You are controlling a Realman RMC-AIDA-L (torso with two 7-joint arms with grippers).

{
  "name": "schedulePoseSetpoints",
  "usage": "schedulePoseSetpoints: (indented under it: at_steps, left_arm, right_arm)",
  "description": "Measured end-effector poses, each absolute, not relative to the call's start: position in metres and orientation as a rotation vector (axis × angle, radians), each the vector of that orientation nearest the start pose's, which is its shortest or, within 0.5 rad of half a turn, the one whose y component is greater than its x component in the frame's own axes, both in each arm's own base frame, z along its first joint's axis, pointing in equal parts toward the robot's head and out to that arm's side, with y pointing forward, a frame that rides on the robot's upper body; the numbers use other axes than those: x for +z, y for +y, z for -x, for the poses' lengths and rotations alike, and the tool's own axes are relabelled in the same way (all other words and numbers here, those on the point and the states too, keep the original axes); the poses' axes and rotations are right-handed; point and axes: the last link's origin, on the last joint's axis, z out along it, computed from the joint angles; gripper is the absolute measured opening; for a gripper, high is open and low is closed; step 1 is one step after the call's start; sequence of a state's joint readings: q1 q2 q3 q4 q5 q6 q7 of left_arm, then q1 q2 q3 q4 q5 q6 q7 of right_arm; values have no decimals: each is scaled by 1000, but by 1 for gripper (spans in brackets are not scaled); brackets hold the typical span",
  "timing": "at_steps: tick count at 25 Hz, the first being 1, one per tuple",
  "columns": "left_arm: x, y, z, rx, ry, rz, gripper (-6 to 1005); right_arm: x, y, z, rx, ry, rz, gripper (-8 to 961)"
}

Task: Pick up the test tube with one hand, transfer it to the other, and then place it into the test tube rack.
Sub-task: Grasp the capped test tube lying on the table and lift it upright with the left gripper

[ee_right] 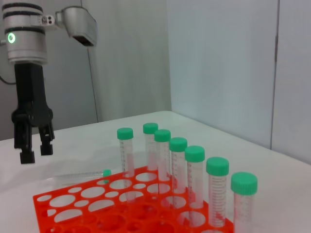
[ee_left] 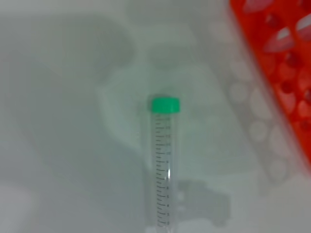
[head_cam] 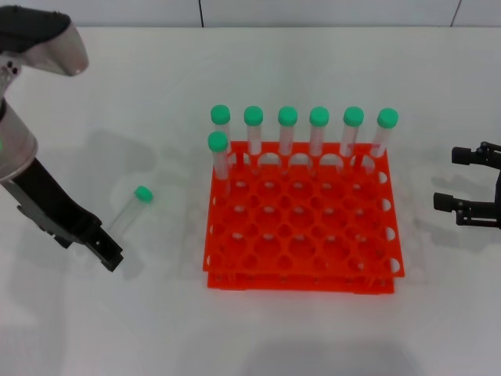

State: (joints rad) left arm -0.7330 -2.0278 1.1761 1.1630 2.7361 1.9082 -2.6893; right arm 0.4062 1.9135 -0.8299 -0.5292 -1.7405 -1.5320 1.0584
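Clear test tube [ee_left: 164, 165] runs off the left wrist view's edge.

Work surface: a smooth, matte white tabletop [head_cam: 297, 337] fills nearly the whole head view; soft grey shadows lie across it.
Far edge: the tabletop meets pale grey wall panels [head_cam: 329, 12] along a straight line at the top of the head view.
Panel seams: thin dark vertical joints divide those panels.
Room walls: in the right wrist view, plain light grey wall panels [ee_right: 218, 63] stand behind the table and meet at a corner.
Light: even, diffuse and bright, with no hard-edged shadows.
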Motion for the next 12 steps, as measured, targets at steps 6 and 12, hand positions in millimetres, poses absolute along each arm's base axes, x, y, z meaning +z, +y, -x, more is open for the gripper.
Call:
schedulePoseSetpoints:
  at_steps: [6,12]
  left_arm:
    - [33,343,224,880,-1477,2336,764]
    - [32,343,234,865,-1483,2302,754]
  right_arm:
    - [44,309,-317,626,359,2615,841]
    - [44,309,-317,625,361,2615,842]
